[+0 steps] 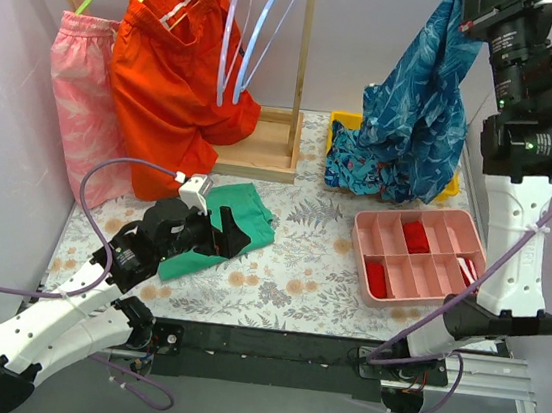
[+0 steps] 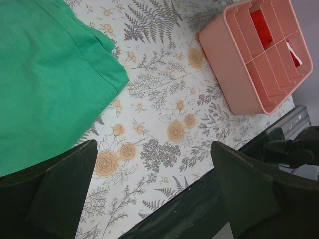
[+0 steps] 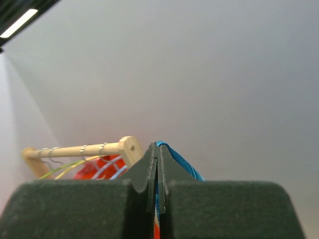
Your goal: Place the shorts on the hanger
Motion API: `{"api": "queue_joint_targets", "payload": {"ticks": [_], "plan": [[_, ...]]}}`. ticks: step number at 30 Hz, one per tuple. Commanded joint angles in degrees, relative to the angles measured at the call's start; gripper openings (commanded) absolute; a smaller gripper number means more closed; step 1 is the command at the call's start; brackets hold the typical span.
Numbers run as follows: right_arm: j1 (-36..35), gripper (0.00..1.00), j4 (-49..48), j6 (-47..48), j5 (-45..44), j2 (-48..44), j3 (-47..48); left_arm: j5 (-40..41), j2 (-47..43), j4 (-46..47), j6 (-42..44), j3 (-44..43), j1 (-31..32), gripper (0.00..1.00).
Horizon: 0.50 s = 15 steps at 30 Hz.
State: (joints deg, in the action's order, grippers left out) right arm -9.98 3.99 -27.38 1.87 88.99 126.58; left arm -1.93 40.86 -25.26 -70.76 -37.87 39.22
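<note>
The teal-blue leaf-print shorts (image 1: 421, 93) hang from my right gripper (image 1: 463, 26), which is shut on their top edge high above the table's back right. In the right wrist view the jaws (image 3: 158, 152) are pressed together with a strip of the blue shorts (image 3: 183, 163) between them. The pale lavender hanger (image 1: 231, 35) hangs empty on the wooden rack (image 1: 299, 88), right of the orange shorts. My left gripper (image 1: 220, 232) is open and empty, low over a green cloth (image 1: 245, 211). In the left wrist view its fingers (image 2: 62, 191) stand wide apart over the floral mat.
Orange shorts (image 1: 170, 83) and pink shorts (image 1: 83, 92) hang on yellow-green hangers. A light-blue hanger (image 1: 276, 20) hangs beside the lavender one. A blue speckled garment (image 1: 353, 171) lies in a yellow bin (image 1: 345, 121). A pink divided tray (image 1: 419, 252) stands at the right.
</note>
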Motion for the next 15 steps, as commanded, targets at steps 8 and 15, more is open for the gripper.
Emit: {"api": "queue_joint_targets", "payload": {"ticks": [8, 15], "plan": [[-2.41, 0.01, -11.81, -16.54, 14.11, -8.48, -1.69, 1.32, -0.78, 0.21, 0.27, 0.43, 0.24, 0.98], [-14.43, 0.01, -14.10, -20.71, 16.50, -7.96, -3.72, 8.08, -1.22, -1.81, -2.88, 0.08, 0.24, 0.98]]}}
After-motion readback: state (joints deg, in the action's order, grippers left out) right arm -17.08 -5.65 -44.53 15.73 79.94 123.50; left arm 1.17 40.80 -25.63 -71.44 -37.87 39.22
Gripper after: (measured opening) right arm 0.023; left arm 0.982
